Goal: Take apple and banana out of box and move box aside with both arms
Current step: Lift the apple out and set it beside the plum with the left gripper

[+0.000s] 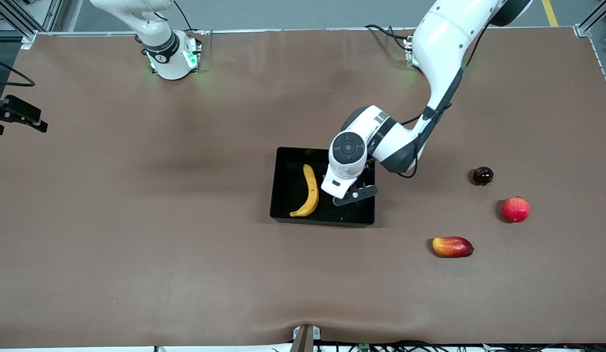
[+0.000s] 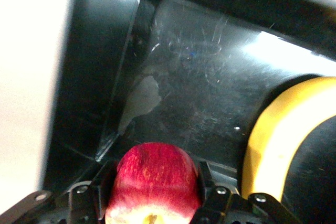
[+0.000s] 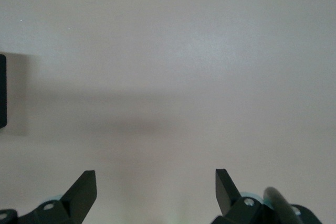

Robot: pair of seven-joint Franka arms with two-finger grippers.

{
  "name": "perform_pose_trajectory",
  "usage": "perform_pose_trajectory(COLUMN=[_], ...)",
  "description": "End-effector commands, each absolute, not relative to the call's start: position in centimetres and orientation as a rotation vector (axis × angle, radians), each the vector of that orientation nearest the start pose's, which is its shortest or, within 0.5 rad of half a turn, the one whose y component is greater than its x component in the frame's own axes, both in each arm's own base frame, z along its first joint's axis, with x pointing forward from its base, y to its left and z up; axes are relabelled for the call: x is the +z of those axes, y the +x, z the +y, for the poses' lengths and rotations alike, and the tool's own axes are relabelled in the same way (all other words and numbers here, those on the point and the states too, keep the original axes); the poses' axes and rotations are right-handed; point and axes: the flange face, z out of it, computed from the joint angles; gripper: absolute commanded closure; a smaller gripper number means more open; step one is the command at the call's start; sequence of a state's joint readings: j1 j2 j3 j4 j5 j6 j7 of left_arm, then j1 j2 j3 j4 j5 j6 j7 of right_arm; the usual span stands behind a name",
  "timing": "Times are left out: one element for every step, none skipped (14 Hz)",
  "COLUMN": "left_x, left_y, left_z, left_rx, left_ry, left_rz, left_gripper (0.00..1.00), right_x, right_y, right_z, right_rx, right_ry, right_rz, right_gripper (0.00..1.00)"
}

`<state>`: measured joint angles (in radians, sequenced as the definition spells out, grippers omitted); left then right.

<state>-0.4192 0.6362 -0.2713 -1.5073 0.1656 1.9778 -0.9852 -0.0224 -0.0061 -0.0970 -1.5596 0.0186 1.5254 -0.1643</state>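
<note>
Left hand [image 1: 349, 195] up above the black tray [image 1: 288, 195], fingers [image 2: 206, 192] against the small red apple [image 2: 152, 182] on both sides. Banana [image 1: 310, 190] lies in the tray below and to the side of that hand. Right hand [image 3: 156, 190] waits over bare counter [image 1: 136, 220], fingers spread wide, holding nothing.

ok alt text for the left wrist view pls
The left gripper holds a small red apple between its fingers, lifted above the glossy black tray. A yellow banana lies on the tray floor below and to the side of the apple.
</note>
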Motion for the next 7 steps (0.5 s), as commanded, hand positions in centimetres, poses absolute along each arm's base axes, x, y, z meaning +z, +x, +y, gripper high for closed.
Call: perform_pose_trajectory(left_x=[36.1, 37.7, 38.5, 38.2, 37.7, 36.3, 34.7], left_y=[58.2, 59.5, 60.6, 61.5, 62.4, 63.0, 63.2], left_z=[-36.8, -34.2, -31.5, -28.2, -25.0, -21.5, -19.3], left_rx=[0.060, 0.038, 0.045, 0.104, 0.149, 0.199, 0.244], left_ry=[-3.036, -3.044, -3.042, -3.018, -3.002, -2.992, -2.978], left_rz=[-0.354, -0.354, -0.352, -0.316, -0.302, -0.301, -0.306], left_gripper=[1.00, 1.00, 1.00, 1.00, 1.00, 1.00, 1.00], right_x=[63.4, 63.4, 63.4, 63.4, 63.3, 63.3, 63.2], right_y=[54.6, 54.6, 54.6, 54.6, 54.6, 54.6, 54.7], right_z=[-6.6, -6.6, -6.5, -6.5, -6.5, -6.6, -6.6], right_rx=[0.031, 0.031, 0.031, 0.033, 0.033, 0.033, 0.035], right_ry=[-3.126, -3.126, -3.126, -3.126, -3.124, -3.124, -3.124], right_rz=[-0.061, -0.061, -0.063, -0.061, -0.061, -0.058, -0.061], right_gripper=[0.00, 0.00, 0.00, 0.00, 0.00, 0.00, 0.00])
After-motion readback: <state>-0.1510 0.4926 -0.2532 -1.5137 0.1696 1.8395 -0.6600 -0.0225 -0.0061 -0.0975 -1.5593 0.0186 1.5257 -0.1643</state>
